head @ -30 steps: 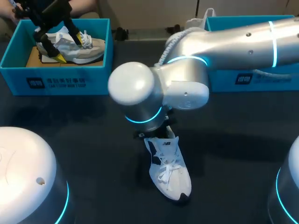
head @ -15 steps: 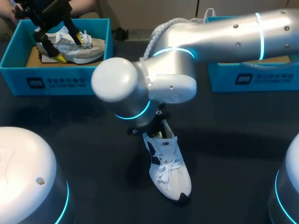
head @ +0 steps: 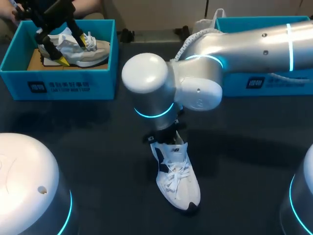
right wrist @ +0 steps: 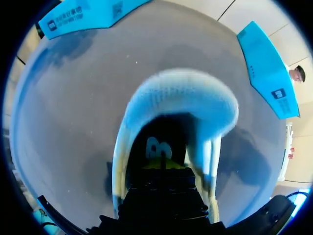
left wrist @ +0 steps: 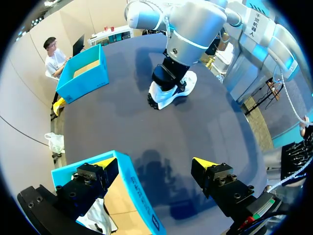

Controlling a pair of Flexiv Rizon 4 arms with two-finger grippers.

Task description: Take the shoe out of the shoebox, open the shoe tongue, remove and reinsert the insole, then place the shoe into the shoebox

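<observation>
Well, the shoe (head: 177, 181) lies on the bench (head: 98, 147), right fingers (right wrist: 151, 164) pinched together down its mouth — after the insole, I reckon; left fingers (left wrist: 205, 163) splayed, parked over the box (head: 58, 87).

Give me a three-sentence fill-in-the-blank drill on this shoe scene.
The white lace-up sneaker rests on the black ____.
The right end effector reaches into that ____'s opening.
The left end effector hangs over the blue cardboard shoebox, fingers ____ (open or shut).
Missing words: table; sneaker; open.
</observation>
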